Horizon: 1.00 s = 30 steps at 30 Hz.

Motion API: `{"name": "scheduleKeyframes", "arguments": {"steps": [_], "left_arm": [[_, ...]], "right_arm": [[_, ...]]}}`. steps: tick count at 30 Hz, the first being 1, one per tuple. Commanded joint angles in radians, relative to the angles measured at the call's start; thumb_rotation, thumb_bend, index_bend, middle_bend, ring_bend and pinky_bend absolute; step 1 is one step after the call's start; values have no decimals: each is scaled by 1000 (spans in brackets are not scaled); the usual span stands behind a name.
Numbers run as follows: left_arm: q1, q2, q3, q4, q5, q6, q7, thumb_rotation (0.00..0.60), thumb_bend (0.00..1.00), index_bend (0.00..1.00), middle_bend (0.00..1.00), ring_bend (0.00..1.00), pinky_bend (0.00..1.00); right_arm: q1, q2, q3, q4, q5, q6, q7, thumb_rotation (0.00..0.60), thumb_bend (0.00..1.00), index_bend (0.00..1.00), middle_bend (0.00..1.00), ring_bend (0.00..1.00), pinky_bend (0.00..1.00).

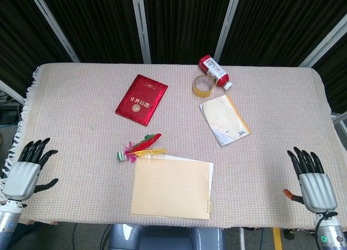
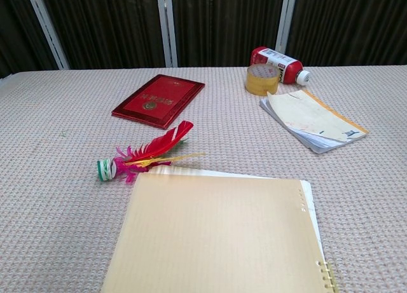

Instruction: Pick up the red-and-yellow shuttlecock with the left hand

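The shuttlecock (image 1: 140, 148) has red, yellow and pink feathers and a green-and-white base; it lies on its side on the cloth, just above the tan notebook's upper left corner, and shows again in the chest view as the shuttlecock (image 2: 145, 154). My left hand (image 1: 28, 170) hovers at the table's near left edge, far left of it, fingers spread and empty. At the near right edge my right hand (image 1: 312, 181) is open too, holding nothing. Neither hand appears in the chest view.
A tan notebook (image 1: 171, 188) lies at the front centre. A red booklet (image 1: 141, 98) sits behind the shuttlecock. A tape roll (image 1: 203, 86), a red bottle (image 1: 213, 71) on its side and a worn notepad (image 1: 224, 119) occupy the back right.
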Motion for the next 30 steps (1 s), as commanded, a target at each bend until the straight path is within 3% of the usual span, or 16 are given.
{"name": "scheduleKeyframes", "arguments": {"steps": [1, 17, 30], "left_arm": [[-43, -123, -33, 120, 15, 1, -65, 600, 172, 318, 0, 0, 0], [-251, -577, -107, 486, 19, -88, -220, 600, 239, 403, 0, 0, 0], [-387, -773, -138, 634, -13, -188, -195, 600, 237, 414, 0, 0, 0]], "right_arm": [[8, -1, 0, 0, -2, -12, 5, 600, 28, 0, 0, 0, 0], [28, 29, -4, 5, -24, -34, 105, 600, 28, 0, 0, 0, 0], [30, 54, -4, 18, -15, -41, 183, 600, 28, 0, 0, 0, 0]]}}
